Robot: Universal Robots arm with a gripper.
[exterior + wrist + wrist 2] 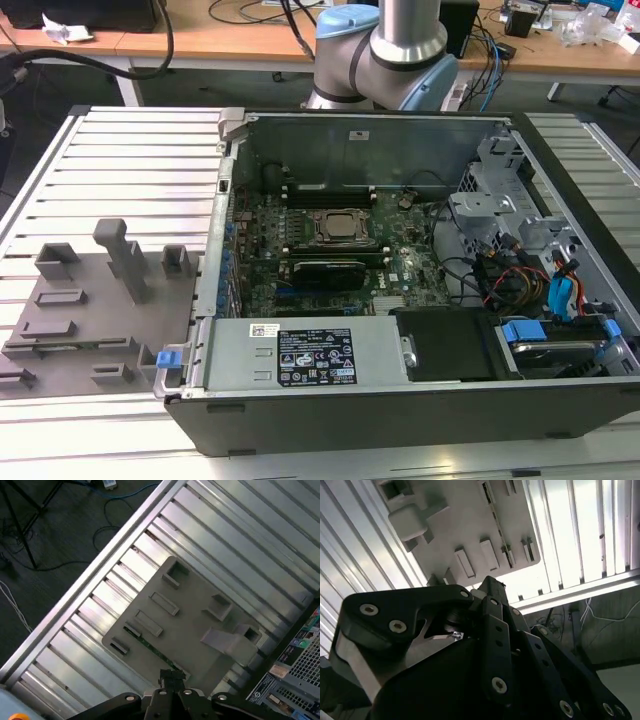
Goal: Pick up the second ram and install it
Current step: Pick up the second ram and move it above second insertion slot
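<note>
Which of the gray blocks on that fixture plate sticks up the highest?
The wide-headed post near the middle of the plate; it rises well above the low ones around it.

Second ram point(152, 649), edge-up in gray fixture point(192, 630)

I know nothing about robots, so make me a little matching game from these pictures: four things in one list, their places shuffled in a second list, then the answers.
Things:
1. grey plastic fixture plate with raised blocks
2. square metal processor socket
3. black rectangular sticker
4. blue-and-grey robot arm joint

Places:
A. on the silver power supply box
B. behind the open black computer case
C. on the slatted metal table, to the exterior view's left of the case
D. in the middle of the green motherboard

Pairs: 1-C, 2-D, 3-A, 4-B.
</note>
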